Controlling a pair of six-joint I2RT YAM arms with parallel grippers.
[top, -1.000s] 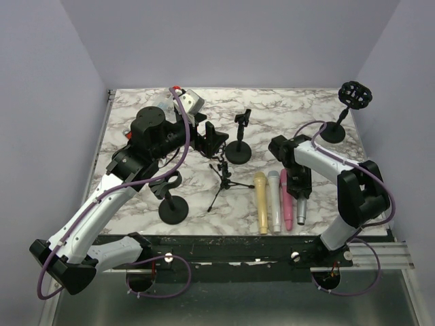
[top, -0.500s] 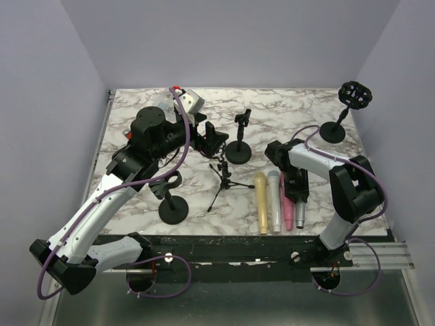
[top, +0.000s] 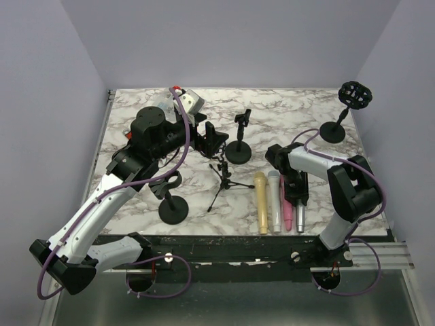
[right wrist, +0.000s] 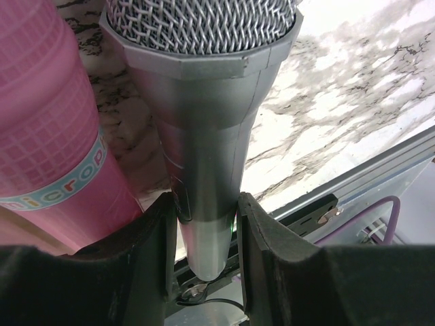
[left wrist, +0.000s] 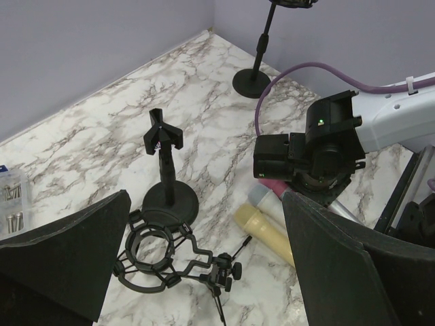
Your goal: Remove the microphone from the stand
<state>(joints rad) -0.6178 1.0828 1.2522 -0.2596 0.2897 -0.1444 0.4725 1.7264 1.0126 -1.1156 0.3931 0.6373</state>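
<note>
the right claw (top: 297, 195) is clamped on the grey microphone (right wrist: 204, 136), its two fingers pressed against the handle below the mesh head. that microphone lies at the right end of a row on the bench (top: 136, 122), just beside the pink microphone (right wrist: 47, 142), with the white microphone (top: 274, 200) and the yellow microphone (top: 261, 204) further left. none of the four sits in a stand. we judge the row is a laying-down place near the front edge, and that the grip holds only until the handle is settled.

the left claw (top: 214, 139) hangs with its fingers wide apart and nothing between them, over the tripod cradle (left wrist: 156, 255) and the clip stand (left wrist: 163, 170). both look empty, so we read it as waiting.

we cannot tell whether the grey microphone rests on the marble or sits just above it. from above, the right arm covers its head and part of the pink one. in the right wrist view its tail end is lost between the fingers. the far stand (left wrist: 255, 64) is cut off at the top in the left wrist view.
</note>
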